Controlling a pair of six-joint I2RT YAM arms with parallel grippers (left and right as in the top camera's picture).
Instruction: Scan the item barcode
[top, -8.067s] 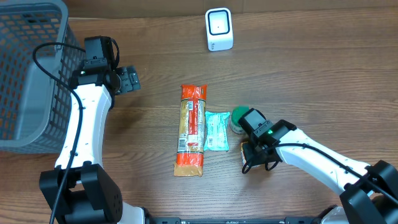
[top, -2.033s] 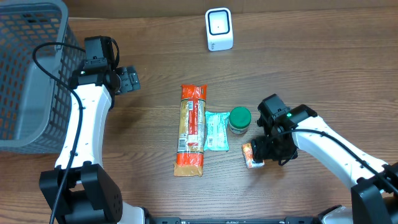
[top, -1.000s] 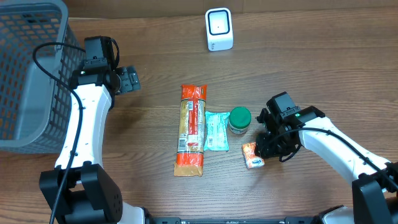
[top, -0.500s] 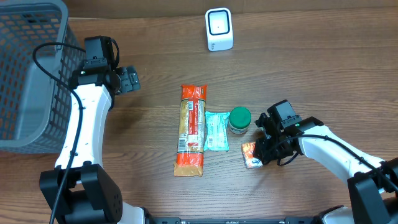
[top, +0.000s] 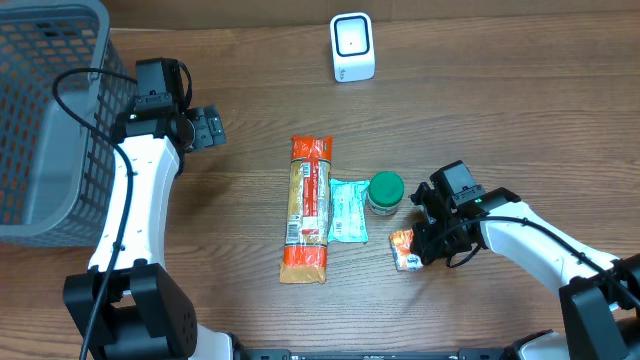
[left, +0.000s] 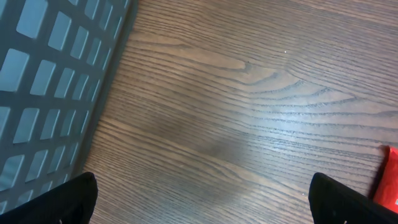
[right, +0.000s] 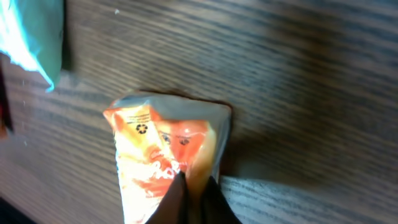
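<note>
Grip judged thin: only crumpled edge of orange snack packet (top: 401, 249) is pinched by right gripper (top: 424, 243), jaws together on it. Slow lift advised, barcode face to be turned toward white scanner (top: 352, 47), well apart. Packet is near green-lidded jar (top: 385, 190). Right arm is stretched low, wrist tipped down. Left gripper (top: 208, 128) is held beside grey basket (top: 40, 120), jaws wide apart, empty.

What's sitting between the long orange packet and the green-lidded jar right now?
A flat teal sachet lies between the long orange packet and the green-lidded jar; the overhead view shows it.
</note>
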